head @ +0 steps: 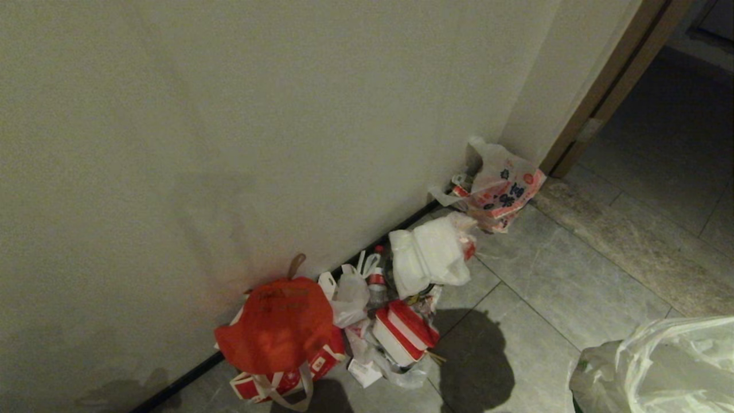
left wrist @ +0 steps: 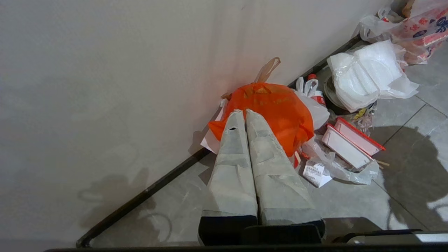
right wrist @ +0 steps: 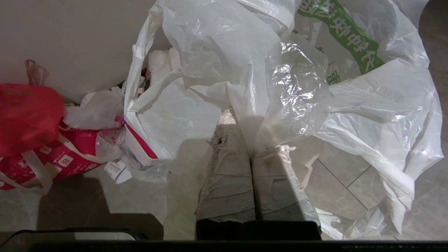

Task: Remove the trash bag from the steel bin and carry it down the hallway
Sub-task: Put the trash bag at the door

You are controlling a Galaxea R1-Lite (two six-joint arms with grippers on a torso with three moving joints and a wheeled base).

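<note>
The trash bag (right wrist: 280,80), thin crinkled whitish plastic with green printing, hangs from my right gripper (right wrist: 241,117), whose taped fingers are shut on a fold of it. The bag billows over the fingertips and hides them. In the head view the trash bag (head: 659,361) shows at the lower right corner, above the hallway's grey tile floor (head: 550,275). My left gripper (left wrist: 245,111) is shut with nothing in it, hanging above an orange bag. The steel bin is out of view.
Rubbish lies along the beige wall's dark baseboard (head: 189,373): an orange bag (head: 275,327), a white knotted bag (head: 430,252), a red-and-white box (head: 404,332), a printed bag (head: 504,189). A dark doorway (head: 659,115) opens at the far right.
</note>
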